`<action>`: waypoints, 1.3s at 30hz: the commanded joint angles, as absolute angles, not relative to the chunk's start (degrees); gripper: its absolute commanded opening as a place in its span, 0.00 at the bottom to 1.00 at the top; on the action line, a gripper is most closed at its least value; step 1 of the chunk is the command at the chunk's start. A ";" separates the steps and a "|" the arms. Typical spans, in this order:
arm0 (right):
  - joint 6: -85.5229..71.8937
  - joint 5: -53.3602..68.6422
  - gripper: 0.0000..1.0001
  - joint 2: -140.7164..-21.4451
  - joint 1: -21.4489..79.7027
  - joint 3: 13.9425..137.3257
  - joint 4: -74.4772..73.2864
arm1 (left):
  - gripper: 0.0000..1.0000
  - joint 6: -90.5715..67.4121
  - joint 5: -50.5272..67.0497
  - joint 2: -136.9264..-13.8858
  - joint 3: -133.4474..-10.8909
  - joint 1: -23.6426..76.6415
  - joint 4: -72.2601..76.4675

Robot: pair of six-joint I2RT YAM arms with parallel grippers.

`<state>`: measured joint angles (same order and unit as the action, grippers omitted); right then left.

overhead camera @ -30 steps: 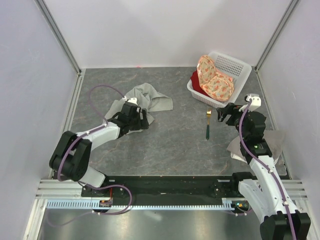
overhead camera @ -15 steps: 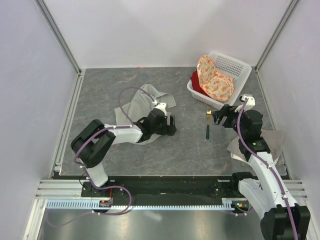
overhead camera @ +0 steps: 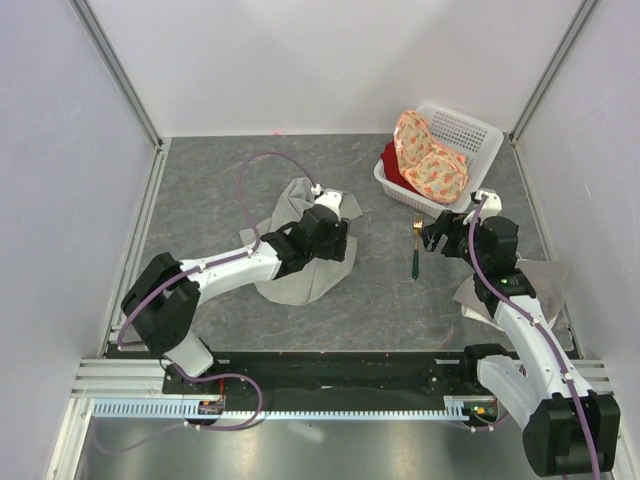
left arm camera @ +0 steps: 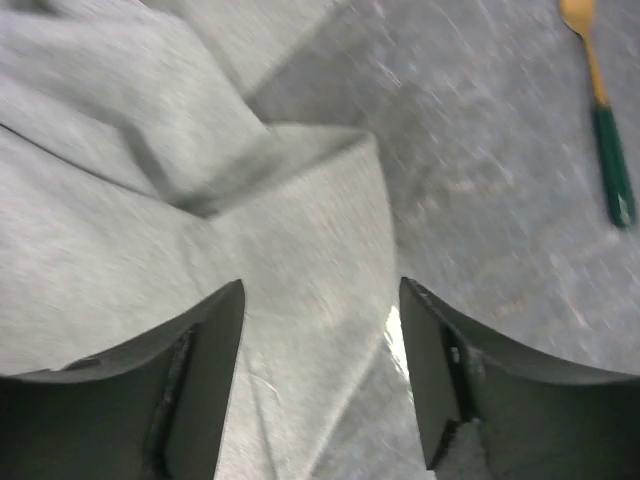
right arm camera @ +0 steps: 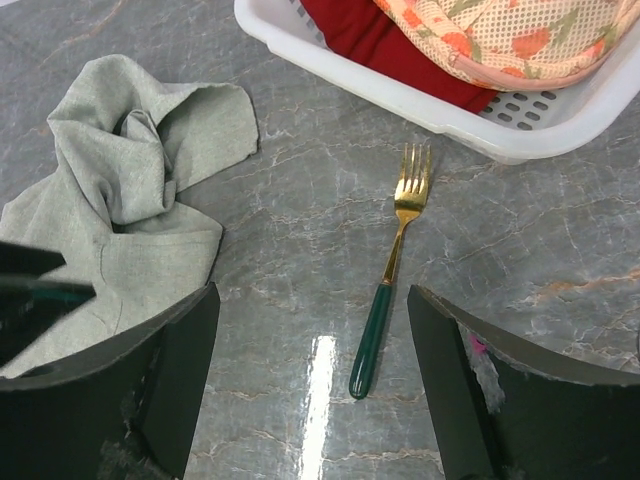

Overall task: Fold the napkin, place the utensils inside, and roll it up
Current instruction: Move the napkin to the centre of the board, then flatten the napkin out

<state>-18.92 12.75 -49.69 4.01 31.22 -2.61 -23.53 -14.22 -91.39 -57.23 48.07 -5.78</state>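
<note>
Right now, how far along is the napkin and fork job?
Early. Done: nothing folded; the napkin lies crumpled on the table. In hand: the left tool sits over the napkin, jaws apart, with no clear grip; the right tool is open above the fork. Left: flatten and fold the napkin, put the fork on it, roll it.

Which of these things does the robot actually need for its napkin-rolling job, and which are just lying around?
For the job: napkin, fork.
Just lying about: basket, floral cloth, red cloth, beige cloth.
</note>
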 commanded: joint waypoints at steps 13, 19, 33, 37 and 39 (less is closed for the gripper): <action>-19.07 15.64 0.84 -48.34 4.66 31.38 -2.81 | 0.54 -17.32 -28.66 -102.83 -65.22 44.65 -14.16; -19.07 15.91 0.84 -48.69 4.83 31.38 -2.81 | 0.49 -17.31 -26.81 -104.32 -65.13 44.47 -12.13; -18.54 14.15 0.81 -50.18 7.12 32.08 -3.34 | 0.02 -16.96 -29.70 -96.52 -63.81 44.30 -14.23; -18.89 12.84 0.79 -51.50 9.92 32.52 -2.73 | 0.02 -16.79 -27.08 -86.33 -64.33 43.25 -17.57; -20.20 11.70 0.79 -53.08 13.08 32.52 -1.06 | 0.02 -16.35 -23.58 -80.72 -65.12 42.10 -18.63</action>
<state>-18.79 13.82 -51.16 9.15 31.22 -3.88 -18.20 -26.06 -92.77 -62.89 43.94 -17.65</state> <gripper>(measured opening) 0.795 0.040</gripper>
